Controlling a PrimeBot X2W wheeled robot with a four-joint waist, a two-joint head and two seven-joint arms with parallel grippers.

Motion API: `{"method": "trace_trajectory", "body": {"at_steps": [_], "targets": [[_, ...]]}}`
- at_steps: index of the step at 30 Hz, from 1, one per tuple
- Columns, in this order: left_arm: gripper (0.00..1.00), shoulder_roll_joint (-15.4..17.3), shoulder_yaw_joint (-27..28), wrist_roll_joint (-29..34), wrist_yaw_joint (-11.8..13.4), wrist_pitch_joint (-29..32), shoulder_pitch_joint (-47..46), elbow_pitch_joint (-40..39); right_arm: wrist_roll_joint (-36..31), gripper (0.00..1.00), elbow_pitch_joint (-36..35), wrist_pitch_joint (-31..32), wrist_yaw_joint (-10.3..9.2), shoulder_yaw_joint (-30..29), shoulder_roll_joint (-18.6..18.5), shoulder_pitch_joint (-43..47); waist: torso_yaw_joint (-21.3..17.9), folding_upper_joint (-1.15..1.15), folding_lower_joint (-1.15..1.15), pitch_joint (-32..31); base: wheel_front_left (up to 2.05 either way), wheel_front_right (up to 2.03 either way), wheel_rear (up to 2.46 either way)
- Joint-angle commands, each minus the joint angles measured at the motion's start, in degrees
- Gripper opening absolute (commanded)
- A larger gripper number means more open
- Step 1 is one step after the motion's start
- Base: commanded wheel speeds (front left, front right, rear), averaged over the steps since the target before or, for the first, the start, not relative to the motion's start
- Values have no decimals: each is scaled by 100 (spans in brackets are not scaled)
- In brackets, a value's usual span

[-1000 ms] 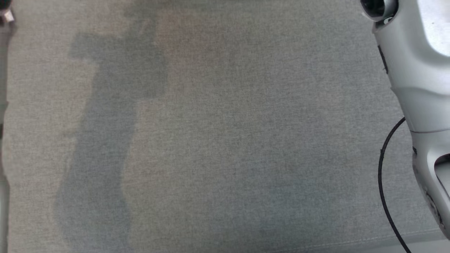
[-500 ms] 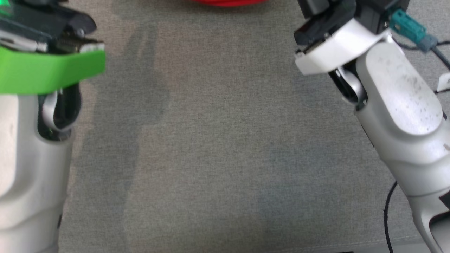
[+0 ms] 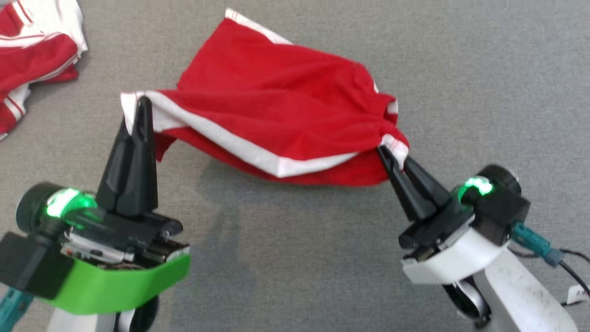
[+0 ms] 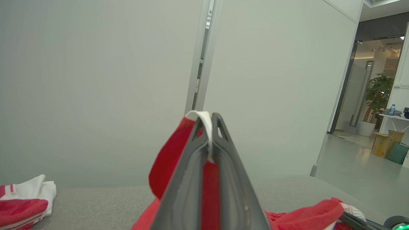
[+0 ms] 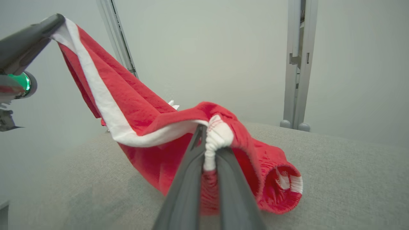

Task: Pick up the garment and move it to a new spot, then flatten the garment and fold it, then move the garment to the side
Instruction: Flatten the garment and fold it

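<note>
Garment (image 3: 276,106): red shorts-like piece with white trim, hanging stretched between the two grippers. The middle is sagging low over the grey fabric surface (image 3: 299,258), and in the right wrist view the far rolled end seems to be resting on it. It is looking light, soft and limp, not fragile. It will likely be drooping and bunching wherever unsupported, so the white-edged corners are looking like the best holds for spreading it flat.

Spare clothing (image 3: 32,60): a red-and-white heap lying well apart at the far left.

Left gripper (image 3: 143,102): fingers clamping together on a white-trimmed corner, raising it high.

Right gripper (image 3: 386,153): fingers pinching a bunched white-and-red edge, sitting lower. The thin bite may be slipping under a hard pull.
</note>
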Motion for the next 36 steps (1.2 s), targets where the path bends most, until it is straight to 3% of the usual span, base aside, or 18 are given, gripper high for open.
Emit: {"method": "trace_trajectory", "body": {"at_steps": [1, 8, 13, 24, 36], "targets": [[0, -8, 36, 110, -18, -3, 283, -122, -46, 0, -158, -25, -6, -39, 3, 316, 166, 0, 0, -671, 0, 0, 0], [0, -98, 201, 204, -18, -3, 1281, -547, -112, 0, -910, 241, -6, -133, -36, 1418, 141, 0, 0, -1002, 0, 0, 0], [0, 43, 101, -16, -17, -1, 1423, -162, 72, 0, -923, 487, -6, -149, 26, 1798, 47, 0, 0, -993, 0, 0, 0], [0, 506, -621, -478, -17, -3, -168, 1905, 395, 0, 489, 330, -6, -69, 250, 1123, -174, 0, 0, -450, 0, 0, 0], [0, 380, -1365, -659, -17, -3, -2227, 3893, 319, 0, 1504, 79, -6, -510, 698, 351, -395, 0, 0, 276, 0, 0, 0]]}}
